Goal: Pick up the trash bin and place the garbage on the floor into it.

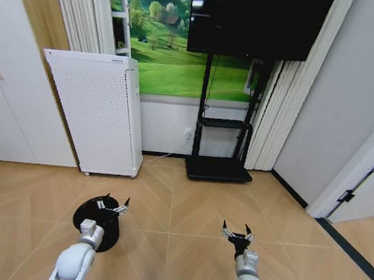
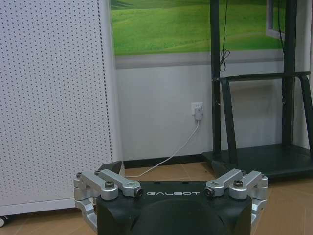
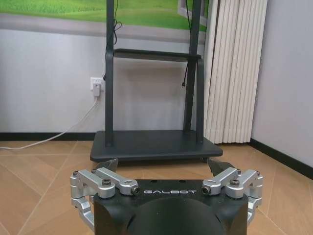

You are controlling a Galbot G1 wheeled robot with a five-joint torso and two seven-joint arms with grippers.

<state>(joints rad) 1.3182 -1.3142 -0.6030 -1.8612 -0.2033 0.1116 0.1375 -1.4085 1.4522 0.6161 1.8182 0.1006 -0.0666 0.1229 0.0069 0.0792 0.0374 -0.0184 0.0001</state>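
The left claw (image 1: pixel 114 206) hangs spread wide over the trash bin (image 1: pixel 97 222), a black container standing on the floor (image 1: pixel 188 199) in front of the white perforated appliance (image 1: pixel 97 112) (no finger visibly touches its rim). The right claw (image 1: pixel 238 233), also spread and holding nothing, hovers above bare parquet well to the right of the bin, in front of the black TV stand (image 1: pixel 218 168).

Trash bin (image 1: pixel 98 227): small, black, round, slightly tapered; it appears upright with the open mouth upward, on the floor (image 1: pixel 188 205) of tan herringbone parquet, ahead-left, partly hidden behind the left gripper (image 1: pixel 112 206), near the white perforated appliance (image 1: pixel 97 112).
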